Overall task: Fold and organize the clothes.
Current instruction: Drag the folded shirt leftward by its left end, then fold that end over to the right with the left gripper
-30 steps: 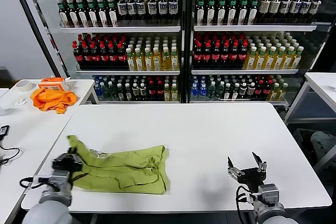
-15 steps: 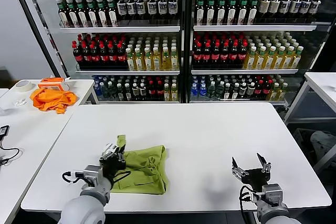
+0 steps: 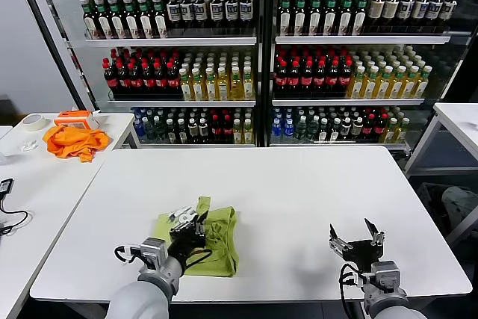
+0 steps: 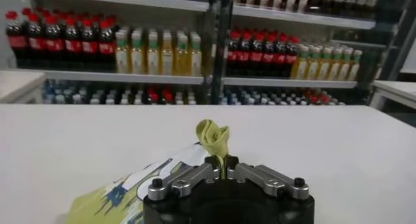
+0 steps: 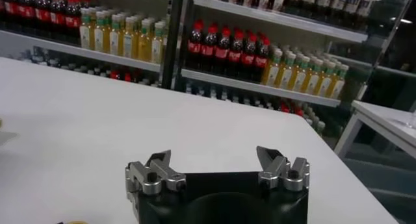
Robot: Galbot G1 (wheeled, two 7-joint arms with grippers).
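Scanning from the left edge: a side table (image 3: 45, 177) carries a bright orange cloth (image 3: 73, 141), a roll of tape (image 3: 33, 121) and a black cable (image 3: 7, 214); none of it belongs to the job.

Left gripper (image 3: 188, 223): over the near-left part of the main white table (image 3: 314, 192), jaws pinched together on a bunched edge of the lime T-shirt (image 3: 216, 240). The left wrist view shows a twist of yellow-green fabric standing up between the closed fingers (image 4: 195, 176).

T-shirt: lies on the main table just right of the left arm, a compact heap with one layer doubled over the rest. Its white and dark print (image 4: 140, 180) faces up beside the gripper (seen from both the head and left wrist cameras).

Step in hand: my reading is a sideways fold, the left-hand edge being carried across the body of the shirt toward its right-hand side.

Right gripper (image 3: 357, 242): parked above bare table near the front right, well apart from the shirt, jaws spread wide and holding nothing.

Background: a drinks cooler (image 3: 258, 50) full of bottles stands behind the table, with another white table (image 3: 459, 121) at far right.

Next move, as a judgement: lower the held edge until it lines up with the far edge of the heap, then let go. The cloth is limp, so a release from too high would likely let the fold slump or crease.
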